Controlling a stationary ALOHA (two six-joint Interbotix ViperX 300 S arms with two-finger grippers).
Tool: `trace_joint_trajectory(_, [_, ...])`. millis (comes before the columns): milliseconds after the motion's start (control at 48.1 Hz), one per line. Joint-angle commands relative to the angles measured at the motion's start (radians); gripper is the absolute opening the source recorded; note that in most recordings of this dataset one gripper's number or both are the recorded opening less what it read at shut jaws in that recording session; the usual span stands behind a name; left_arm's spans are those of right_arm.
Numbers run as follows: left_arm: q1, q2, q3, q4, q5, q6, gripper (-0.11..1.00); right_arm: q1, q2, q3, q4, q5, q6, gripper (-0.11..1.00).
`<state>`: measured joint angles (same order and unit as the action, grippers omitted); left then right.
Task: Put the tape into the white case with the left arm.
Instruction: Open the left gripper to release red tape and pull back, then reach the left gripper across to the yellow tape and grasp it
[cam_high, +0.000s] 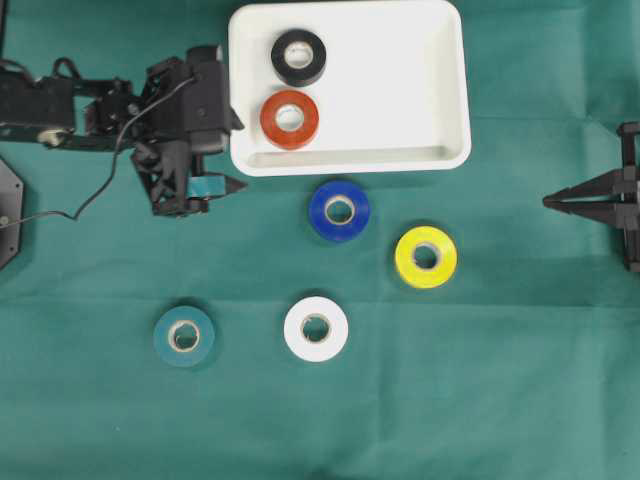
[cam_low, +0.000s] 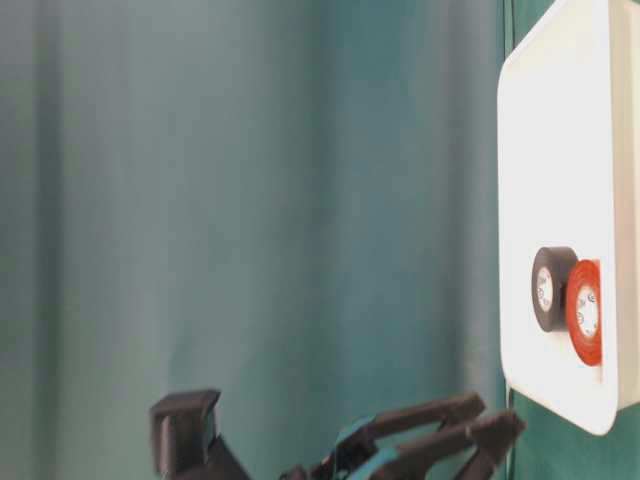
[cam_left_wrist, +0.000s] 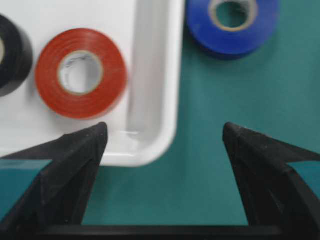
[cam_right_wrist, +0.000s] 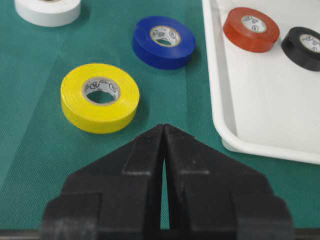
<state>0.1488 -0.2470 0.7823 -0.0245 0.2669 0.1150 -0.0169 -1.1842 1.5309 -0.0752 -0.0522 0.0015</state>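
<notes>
White case (cam_high: 440, 60) holding red tape (cam_high: 290, 119), black tape (cam_high: 298, 56); left gripper (cam_left_wrist: 165, 132) spread wide, empty; right gripper (cam_right_wrist: 164, 131) closed

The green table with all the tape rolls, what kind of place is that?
Probably a robot practice bench in a lab. A green cloth covers the table, two black robot arms face each other, left and right, and colored tape rolls lie around a white case.

**Clearance around case and loose rolls**

Case (cam_high: 455, 90): right half bare; black roll (cam_high: 299, 57) and red roll (cam_high: 290, 119) fill the left. Left gripper (cam_high: 238, 185), jaws wide, sits off its 7 o'clock corner. Blue roll (cam_high: 339, 210) blocks the cloth at 6 o'clock, yellow roll (cam_high: 426, 257) beyond. Open cloth between white roll (cam_high: 316, 329) and teal roll (cam_high: 184, 336).
</notes>
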Motion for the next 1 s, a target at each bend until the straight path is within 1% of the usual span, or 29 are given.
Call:
trace_joint_trajectory(0, [-0.018, -0.044, 0.006, -0.002, 0.002, -0.002, 0.94, -0.002, 0.008, -0.009, 0.0, -0.008, 0.002, -0.09])
trace_joint_trajectory(270, [-0.058, -0.107, 0.069, -0.002, 0.067, -0.003, 0.94, -0.002, 0.008, -0.009, 0.0, -0.008, 0.002, -0.09])
trace_joint_trajectory(603, [-0.084, -0.209, 0.149, -0.002, 0.066, -0.002, 0.94, -0.002, 0.008, -0.009, 0.0, -0.008, 0.002, -0.09])
trace_joint_trajectory(811, [-0.089, -0.291, 0.218, -0.002, 0.066, -0.003, 0.94, -0.002, 0.008, -0.009, 0.0, -0.008, 0.002, -0.09])
trace_joint_trajectory(978, [-0.104, -0.353, 0.253, -0.002, 0.064, -0.003, 0.94, -0.002, 0.008, -0.009, 0.0, -0.008, 0.002, -0.09])
